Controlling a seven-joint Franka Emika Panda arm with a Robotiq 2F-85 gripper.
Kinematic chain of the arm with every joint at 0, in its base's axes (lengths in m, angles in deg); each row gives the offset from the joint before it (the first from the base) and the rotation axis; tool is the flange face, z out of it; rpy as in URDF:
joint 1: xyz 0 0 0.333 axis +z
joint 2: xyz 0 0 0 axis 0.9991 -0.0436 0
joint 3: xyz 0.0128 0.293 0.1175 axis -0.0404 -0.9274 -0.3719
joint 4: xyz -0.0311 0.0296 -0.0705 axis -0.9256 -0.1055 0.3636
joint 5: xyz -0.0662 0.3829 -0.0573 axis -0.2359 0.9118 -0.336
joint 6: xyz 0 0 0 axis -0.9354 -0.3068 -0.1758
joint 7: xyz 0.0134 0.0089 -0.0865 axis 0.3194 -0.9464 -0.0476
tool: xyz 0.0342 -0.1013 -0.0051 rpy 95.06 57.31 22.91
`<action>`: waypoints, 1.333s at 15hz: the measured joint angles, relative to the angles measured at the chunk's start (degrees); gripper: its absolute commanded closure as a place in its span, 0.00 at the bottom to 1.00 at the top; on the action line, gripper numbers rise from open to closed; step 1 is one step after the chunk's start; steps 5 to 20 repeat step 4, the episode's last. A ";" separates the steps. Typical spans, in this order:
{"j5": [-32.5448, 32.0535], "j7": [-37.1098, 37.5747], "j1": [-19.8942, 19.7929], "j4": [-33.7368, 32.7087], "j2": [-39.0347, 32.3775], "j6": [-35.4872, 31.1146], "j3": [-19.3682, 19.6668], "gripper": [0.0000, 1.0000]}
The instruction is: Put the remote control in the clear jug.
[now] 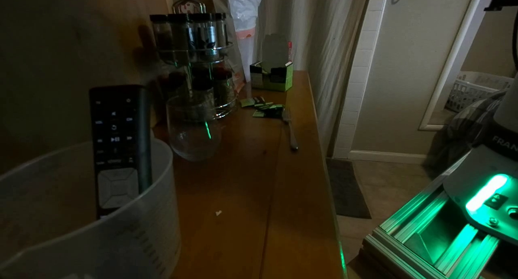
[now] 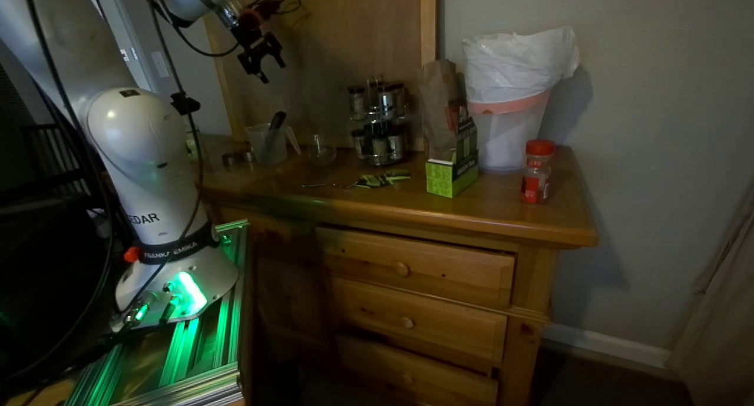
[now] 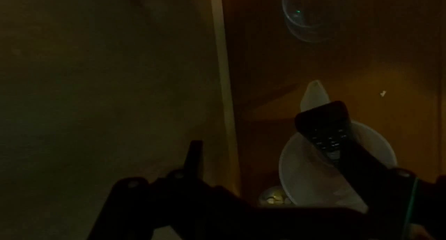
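Note:
The slim black remote control point(image 1: 115, 145) stands upright, tilted a little, inside the translucent clear jug point(image 1: 133, 246). Its upper part sticks out above the rim. In an exterior view the remote point(image 2: 277, 121) leans in the jug point(image 2: 265, 152) toward the back of the dresser top. My gripper point(image 2: 273, 71) is open and empty, well above the jug and apart from it. In the wrist view the open gripper point(image 3: 270, 144) is dark; one finger overlaps the view of the remote point(image 3: 324, 120) and the jug point(image 3: 296, 177). The remote's lower end is hidden in that view.
A stemless glass point(image 1: 194, 137) stands beside the jug. Beyond it are a spice rack point(image 2: 377, 120), green packets point(image 2: 380, 180), a fork point(image 1: 292, 133) and a green box point(image 2: 450, 173). A wooden panel point(image 3: 139, 93) rises behind the jug. A red-lidded jar point(image 2: 537, 170) stands near the far end.

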 measured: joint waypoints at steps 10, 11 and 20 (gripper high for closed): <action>8.60 -0.84 4.44 9.65 12.55 -9.51 9.73 0.00; 8.60 -0.84 4.44 9.65 12.55 -9.51 9.73 0.00; 8.60 -0.84 4.44 9.65 12.55 -9.51 9.73 0.00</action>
